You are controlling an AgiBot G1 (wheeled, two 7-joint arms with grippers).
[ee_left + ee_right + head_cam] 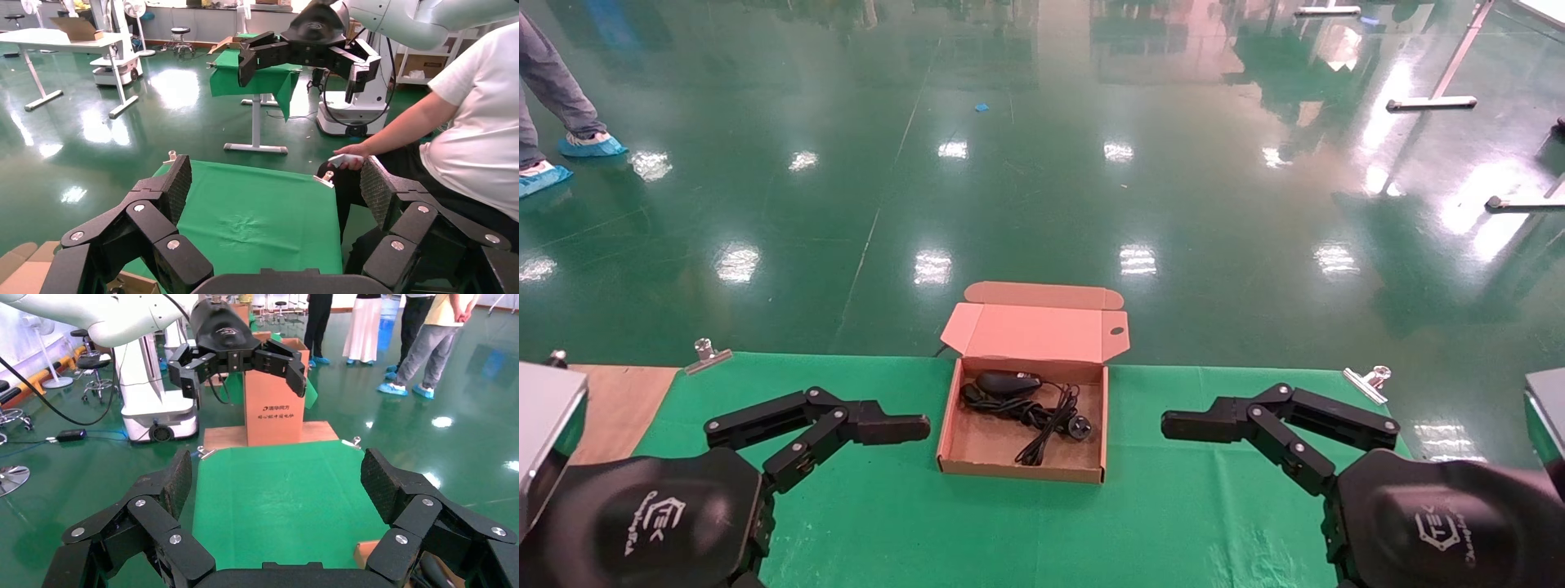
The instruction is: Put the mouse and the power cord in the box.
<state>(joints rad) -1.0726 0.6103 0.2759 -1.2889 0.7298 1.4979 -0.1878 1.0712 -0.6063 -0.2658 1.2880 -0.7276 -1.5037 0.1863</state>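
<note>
Mouse and power cord lying in the open box, both claws held apart from it.

The box (1021,457) is seen on the green-covered desk (887,506), its flap lid (1035,331) raised at the far side. Inside it, the mouse (1007,382) is lodged near the far wall, and the power cord (1032,418) is bundled just beside it, its round plug (1079,428) resting toward the robot's right side of the box. The left claw (907,425) is held above the desk to the box's left, its fingers (177,184) spread wide and gripping nothing. The right claw (1185,425) is held to the box's right, likewise spread wide and empty, its fingers (379,478) well apart. Metal clips (1367,382) are seen at the far corners of the cloth.
</note>
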